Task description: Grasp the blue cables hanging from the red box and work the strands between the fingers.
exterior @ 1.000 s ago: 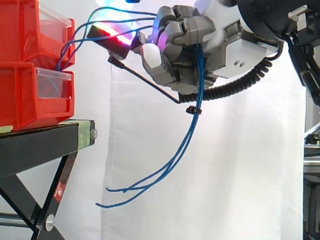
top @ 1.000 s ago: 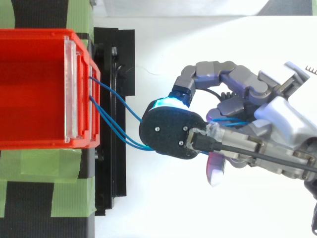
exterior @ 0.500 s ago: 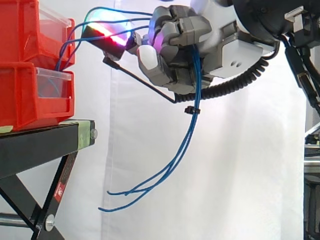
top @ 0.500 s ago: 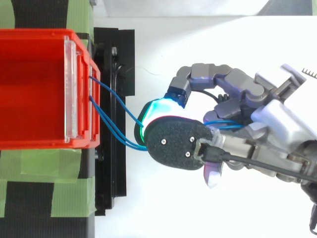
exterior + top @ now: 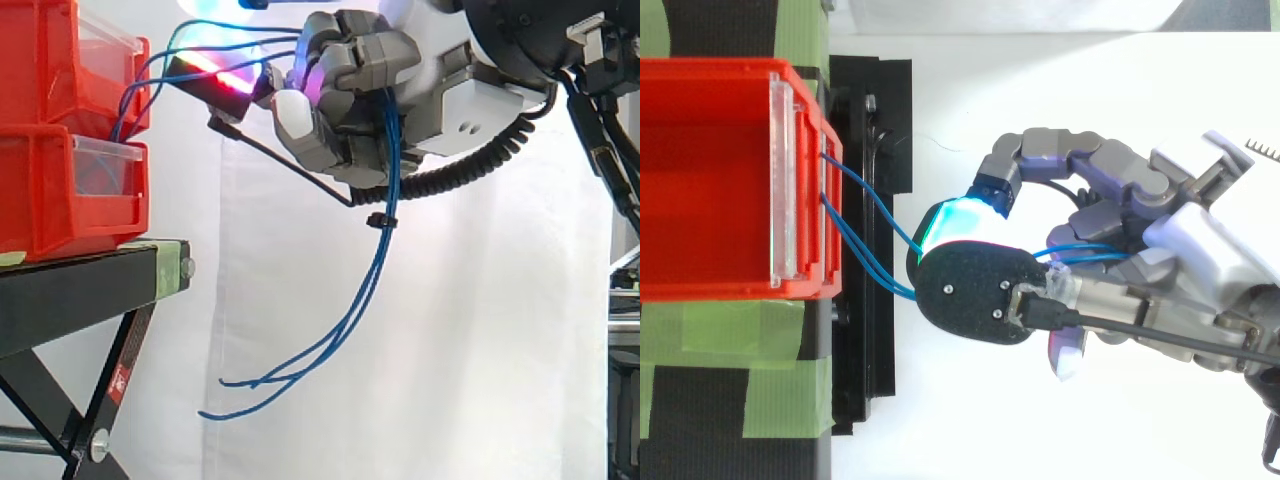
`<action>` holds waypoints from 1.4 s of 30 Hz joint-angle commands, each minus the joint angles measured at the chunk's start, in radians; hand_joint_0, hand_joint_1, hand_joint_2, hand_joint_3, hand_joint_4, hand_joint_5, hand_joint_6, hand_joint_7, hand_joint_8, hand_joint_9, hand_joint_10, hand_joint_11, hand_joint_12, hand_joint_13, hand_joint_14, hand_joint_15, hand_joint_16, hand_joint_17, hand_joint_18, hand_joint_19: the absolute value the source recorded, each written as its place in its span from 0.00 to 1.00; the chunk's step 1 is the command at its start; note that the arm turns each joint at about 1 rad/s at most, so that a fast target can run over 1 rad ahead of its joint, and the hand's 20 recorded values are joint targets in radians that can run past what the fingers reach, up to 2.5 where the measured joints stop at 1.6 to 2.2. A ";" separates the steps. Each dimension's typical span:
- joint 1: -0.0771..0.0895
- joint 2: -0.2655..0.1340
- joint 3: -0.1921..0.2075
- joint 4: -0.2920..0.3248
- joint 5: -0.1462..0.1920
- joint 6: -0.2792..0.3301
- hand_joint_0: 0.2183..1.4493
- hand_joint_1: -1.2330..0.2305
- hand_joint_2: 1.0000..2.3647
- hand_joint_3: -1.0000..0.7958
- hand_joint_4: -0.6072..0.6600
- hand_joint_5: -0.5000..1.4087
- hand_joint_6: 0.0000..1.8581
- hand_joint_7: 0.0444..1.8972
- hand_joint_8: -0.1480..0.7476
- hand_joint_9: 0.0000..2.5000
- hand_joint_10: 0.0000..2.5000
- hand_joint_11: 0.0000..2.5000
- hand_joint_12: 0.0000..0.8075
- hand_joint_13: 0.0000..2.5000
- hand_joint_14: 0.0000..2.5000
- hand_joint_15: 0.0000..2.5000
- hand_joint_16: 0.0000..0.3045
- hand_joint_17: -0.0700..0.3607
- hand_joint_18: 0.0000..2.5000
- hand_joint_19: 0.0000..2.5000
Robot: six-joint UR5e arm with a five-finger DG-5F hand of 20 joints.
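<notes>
Grasp made: hand (image 5: 345,105) at top centre of side view, fingers curled round blue cables (image 5: 377,240). Strands run from red box (image 5: 720,68) at left, ends dangle lower centre. Working step now; next calls for small finger rolls, no yanking.

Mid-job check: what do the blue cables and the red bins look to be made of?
Blue cables: thin, probably plastic-insulated wire, flexible; they droop in smooth curves below the hand. Red bins: seemingly rigid moulded plastic, slightly glossy, with clear front panels.
</notes>
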 commanded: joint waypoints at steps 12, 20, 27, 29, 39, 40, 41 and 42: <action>0.000 0.000 0.000 0.002 0.000 0.000 0.51 0.34 0.01 0.49 0.60 0.32 0.60 0.60 0.75 0.78 1.00 1.00 0.77 0.79 1.00 0.65 0.81 0.59 1.00 0.23; 0.000 0.000 -0.001 0.000 -0.003 -0.009 0.50 0.35 0.04 0.60 0.56 0.35 0.66 0.60 0.75 0.78 1.00 1.00 0.77 0.79 1.00 0.65 0.81 0.59 1.00 0.23; 0.001 0.000 0.000 0.009 -0.003 -0.078 0.47 0.36 0.12 0.60 0.54 0.36 0.67 0.61 0.75 0.78 1.00 1.00 0.77 0.79 1.00 0.65 0.81 0.59 1.00 0.23; 0.000 0.000 -0.001 0.009 -0.002 -0.091 0.46 0.37 0.15 0.60 0.53 0.36 0.67 0.61 0.75 0.78 1.00 1.00 0.77 0.79 1.00 0.65 0.81 0.59 1.00 0.23; 0.010 0.000 -0.001 0.057 -0.003 -0.198 0.45 0.37 0.18 0.63 0.52 0.37 0.68 0.61 0.75 0.78 1.00 1.00 0.77 0.79 1.00 0.65 0.81 0.59 1.00 0.23; 0.012 0.000 -0.001 0.058 -0.003 -0.210 0.45 0.37 0.18 0.63 0.52 0.37 0.68 0.62 0.75 0.78 1.00 1.00 0.77 0.79 1.00 0.65 0.81 0.59 1.00 0.23; 0.013 0.000 0.000 0.058 -0.003 -0.229 0.45 0.38 0.18 0.64 0.52 0.37 0.68 0.62 0.75 0.78 1.00 1.00 0.77 0.79 1.00 0.65 0.81 0.59 1.00 0.23; 0.013 0.000 0.000 0.058 -0.003 -0.239 0.45 0.37 0.19 0.64 0.51 0.37 0.68 0.62 0.75 0.78 1.00 1.00 0.77 0.79 1.00 0.65 0.81 0.59 1.00 0.23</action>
